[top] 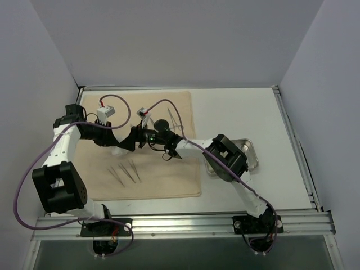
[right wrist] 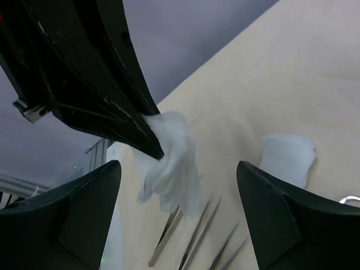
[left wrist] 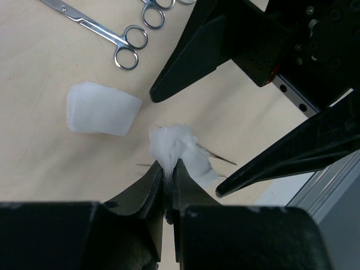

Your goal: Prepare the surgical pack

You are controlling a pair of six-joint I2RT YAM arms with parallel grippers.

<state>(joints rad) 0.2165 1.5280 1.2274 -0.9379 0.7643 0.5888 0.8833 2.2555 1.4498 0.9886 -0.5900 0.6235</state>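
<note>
The large beige cloth (top: 169, 101) lies flat on the table. My left gripper (left wrist: 170, 166) is shut on a crumpled pale packet (left wrist: 175, 143) and holds it well above the cloth. On either side of that packet stand the fingers of my right gripper (right wrist: 177, 166), open and not touching it. A second pale packet (left wrist: 101, 108) lies flat on the cloth beside them. Steel scissor-handled forceps (left wrist: 115, 36) lie further back. Tweezers (top: 125, 172) lie on the cloth's near part and show under the held packet (right wrist: 169, 160). The steel tray (top: 252, 147) sits right of the cloth, partly hidden by the right arm.
Both arms meet over the left part of the cloth, with the right arm's elbow (top: 226, 158) above the tray's left side. Grey walls close in the table at the back and sides. A metal rail (top: 185, 225) runs along the near edge.
</note>
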